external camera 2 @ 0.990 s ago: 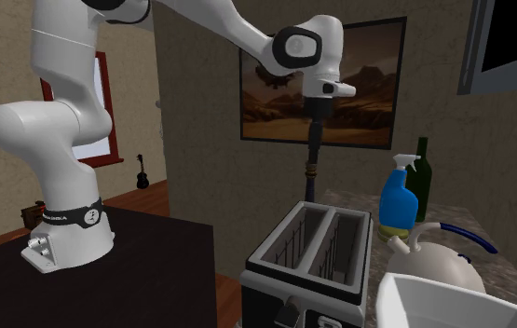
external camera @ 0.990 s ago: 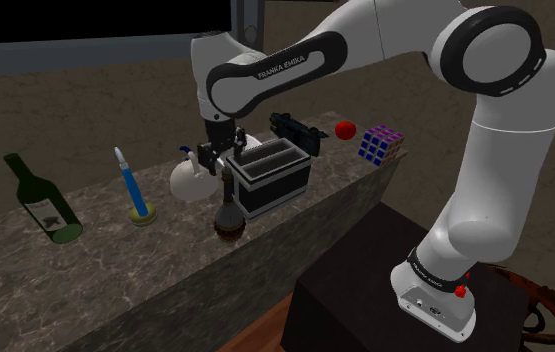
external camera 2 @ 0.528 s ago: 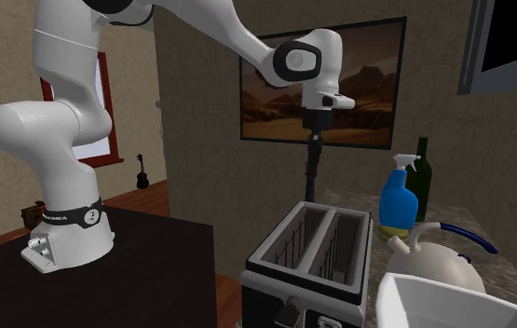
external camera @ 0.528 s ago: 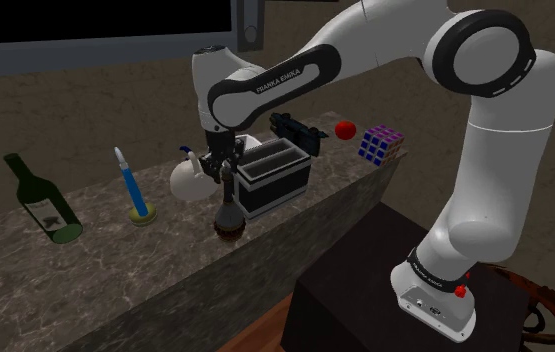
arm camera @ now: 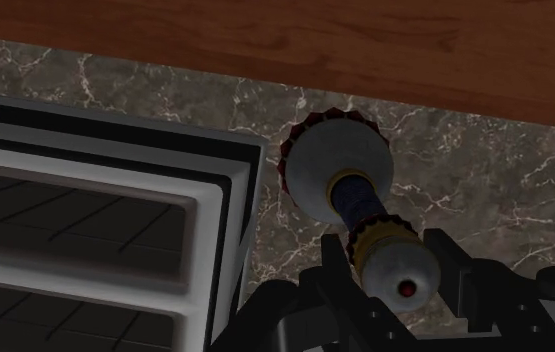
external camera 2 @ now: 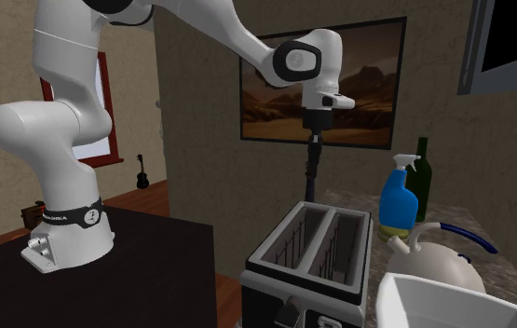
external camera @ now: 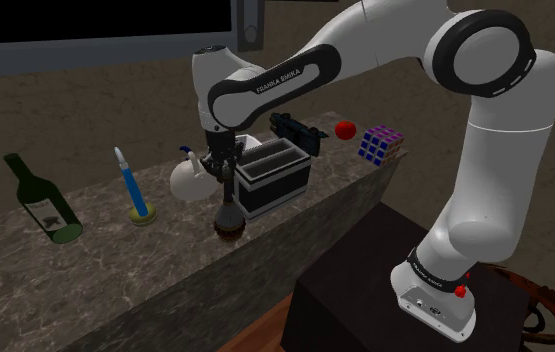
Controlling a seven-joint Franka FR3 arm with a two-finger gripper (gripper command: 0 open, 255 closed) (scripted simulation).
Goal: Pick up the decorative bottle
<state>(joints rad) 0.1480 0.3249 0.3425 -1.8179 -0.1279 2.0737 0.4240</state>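
Franka gripper (arm camera: 395,265) open around neck of decorative bottle (arm camera: 337,172), a finger on each side, not yet clasping it | bottle upright on marble counter (arm camera: 465,160), nr front edge | just beside black toaster (arm camera: 85,230)

Dark white-veined stone counter (arm camera: 145,95): marble look, smooth, polished.
Pale grey bulb-bodied decorative bottle (arm camera: 335,170): glossy body, dark blue neck, dull gold-coloured bands.
Black-and-white two-slot toaster (arm camera: 85,215): smooth casing with a soft sheen, thin wire grilles inside.
Reddish-brown plank floor (arm camera: 265,40): wood, visible grain, low sheen.
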